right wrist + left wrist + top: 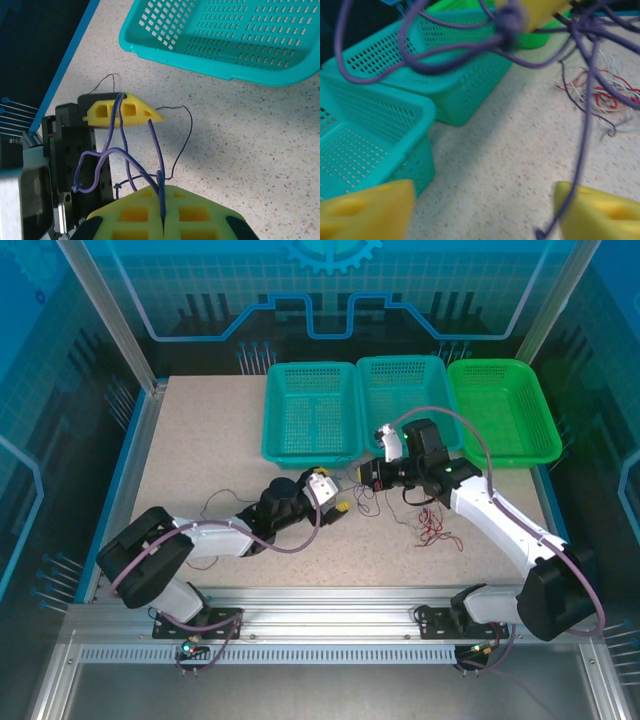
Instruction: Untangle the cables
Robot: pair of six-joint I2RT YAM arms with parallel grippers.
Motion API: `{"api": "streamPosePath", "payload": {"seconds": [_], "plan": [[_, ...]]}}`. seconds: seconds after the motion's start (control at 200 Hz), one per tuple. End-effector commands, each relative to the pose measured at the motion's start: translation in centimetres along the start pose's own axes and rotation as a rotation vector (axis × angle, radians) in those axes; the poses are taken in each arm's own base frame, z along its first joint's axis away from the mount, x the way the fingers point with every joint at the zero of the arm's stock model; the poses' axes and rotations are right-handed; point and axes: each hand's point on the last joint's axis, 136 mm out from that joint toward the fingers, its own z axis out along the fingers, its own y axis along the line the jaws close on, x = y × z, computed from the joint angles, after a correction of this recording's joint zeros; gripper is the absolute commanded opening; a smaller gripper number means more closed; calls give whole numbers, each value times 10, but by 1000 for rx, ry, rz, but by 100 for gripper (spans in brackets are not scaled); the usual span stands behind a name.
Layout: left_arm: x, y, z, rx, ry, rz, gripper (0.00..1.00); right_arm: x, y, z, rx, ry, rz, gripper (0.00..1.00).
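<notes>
**Cable Stretched Between Two Claws**

The right claw was clamped on a purple cable, probably to tension it. Its loops draped over the left claw, whose fingers stood apart. The red-white tangle lay beyond on the worktop.

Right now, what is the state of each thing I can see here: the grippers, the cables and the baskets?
Left gripper, open.
Right gripper, shut on the purple cable.
Purple cable, held up, looped between the grippers.
Red and white cables, tangled on the table.
Dark cable, slack on the table.
Left teal basket, empty.
Middle teal basket, empty.
Green basket, empty.
</notes>
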Motion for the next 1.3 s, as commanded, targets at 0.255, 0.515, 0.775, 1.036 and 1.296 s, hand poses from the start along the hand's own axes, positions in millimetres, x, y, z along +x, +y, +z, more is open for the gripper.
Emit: {"api": "streamPosePath", "payload": {"seconds": [0.255, 0.515, 0.775, 1.036, 1.296], "plan": [[-63, 65, -74, -171, -306, -360, 0, 30, -148, -44, 520, -161, 385, 0], [-113, 81, -118, -148, -308, -474, 0, 67, -185, -44, 636, -131, 446, 0], [-206, 143, -126, -318, -285, -424, 0, 60, -164, -24, 527, -124, 406, 0], [-176, 249, -47, -534, -130, -547, 0, 54, -149, -20, 487, -106, 371, 0], [-92, 278, 52, -492, 114, -646, 35, 64, -142, -24, 492, -63, 317, 0]]}}
